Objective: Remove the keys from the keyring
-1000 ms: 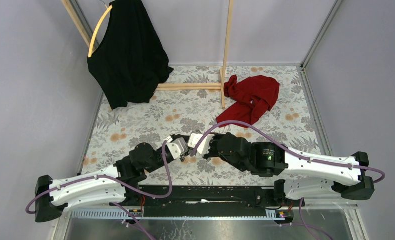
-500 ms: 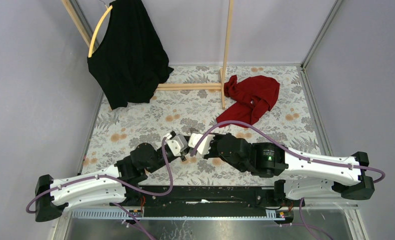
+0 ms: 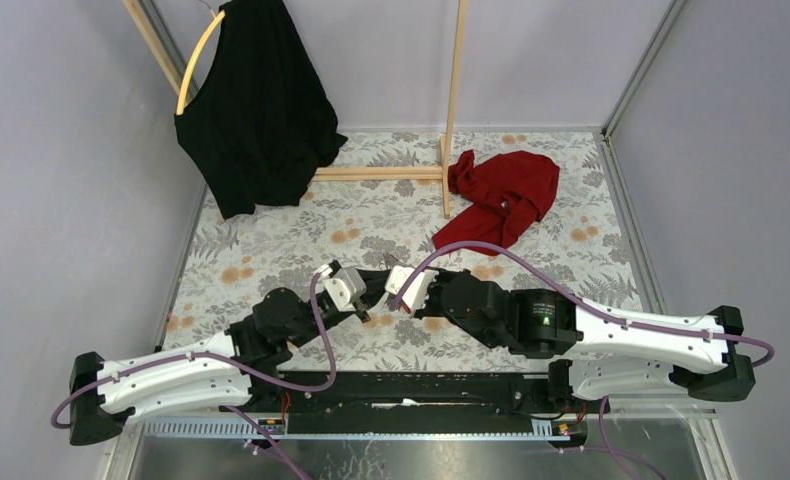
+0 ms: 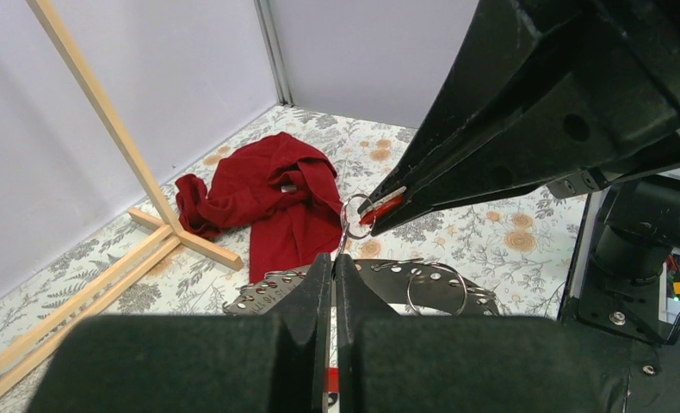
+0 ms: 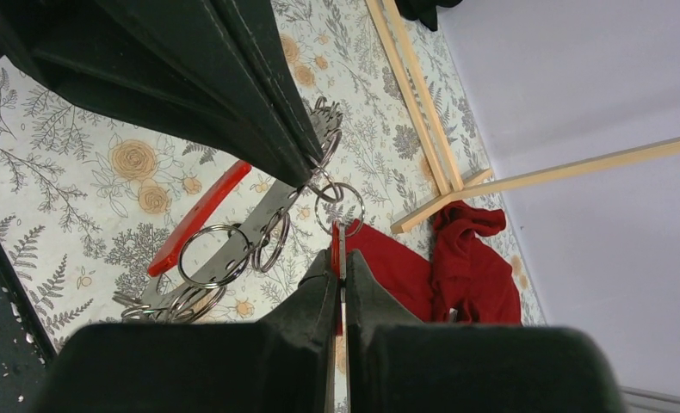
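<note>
The left gripper stays roughly in place. The right gripper shifts slightly right, widening the gap between them.

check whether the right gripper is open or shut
Shut: the right gripper is clamped on a thin red tag, its tips nearly touching.

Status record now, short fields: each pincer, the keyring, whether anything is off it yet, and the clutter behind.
left pincer: shut on the keyring
right pincer: shut on a thin red piece linked to it
keyring: perforated metal strip with split rings and a red tag, hanging between the pincers
loose keys: none seen on the table
background: red cloth, black garment
</note>
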Robot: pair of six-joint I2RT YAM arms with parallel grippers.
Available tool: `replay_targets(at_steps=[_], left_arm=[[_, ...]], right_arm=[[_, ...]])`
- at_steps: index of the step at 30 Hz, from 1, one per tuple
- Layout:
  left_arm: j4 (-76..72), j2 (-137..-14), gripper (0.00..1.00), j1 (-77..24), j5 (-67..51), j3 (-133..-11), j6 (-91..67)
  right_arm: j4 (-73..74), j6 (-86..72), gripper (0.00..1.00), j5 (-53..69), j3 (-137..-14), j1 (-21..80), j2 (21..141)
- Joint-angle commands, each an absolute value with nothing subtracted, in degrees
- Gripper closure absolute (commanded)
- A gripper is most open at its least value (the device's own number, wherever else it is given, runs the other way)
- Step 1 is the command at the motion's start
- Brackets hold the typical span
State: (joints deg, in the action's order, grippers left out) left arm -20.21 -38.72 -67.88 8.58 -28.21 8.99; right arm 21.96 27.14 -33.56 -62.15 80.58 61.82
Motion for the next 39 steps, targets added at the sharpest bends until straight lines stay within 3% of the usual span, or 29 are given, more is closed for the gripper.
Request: replay_targets(at_steps=[1,28,39], left_arm=[[-25.1,-37.6,1.0,-67.7,10.0,-27.4,8.5],[-33.5,-35.7,1.0,-67.7,10.7,-24.6,8.3],[-31.6,-36.7,1.0,-67.7,18.7,-26.3,0.6]], right_arm=[[22.0,25.8,1.0,-36.4,-61.3,80.9,60.0],[20.1,21.3,1.0,-36.3,-59.6,80.4,60.8],[20.1,20.4,1.0,-36.1,-60.3,80.4,62.1]])
